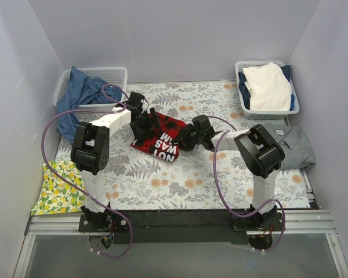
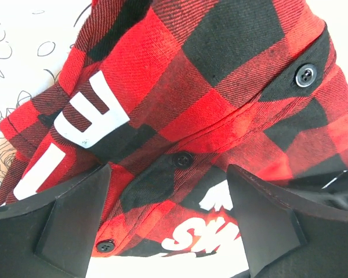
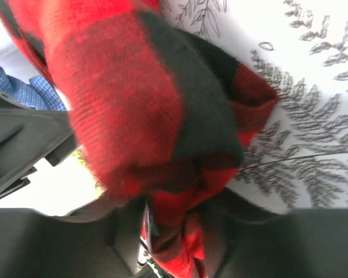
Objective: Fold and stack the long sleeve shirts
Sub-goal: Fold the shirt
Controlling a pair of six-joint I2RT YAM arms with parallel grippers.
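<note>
Now the plaid flannel (image 1: 161, 142) lies bunched mid-frame on the bench (image 1: 220, 174), long axis across. The left end effector (image 2: 168, 191), spread apart, straddles its left end; the right end effector (image 3: 174, 231) clamps its right end.

On the table (image 1: 180, 179), collared shirt (image 1: 293, 145) lies right of bunched shirt (image 1: 162, 142).

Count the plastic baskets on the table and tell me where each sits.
2. A white lattice plastic basket in the far-left corner, blue checked cloth spilling out; a matching basket far right, holding cream-white and navy cloth.
</note>
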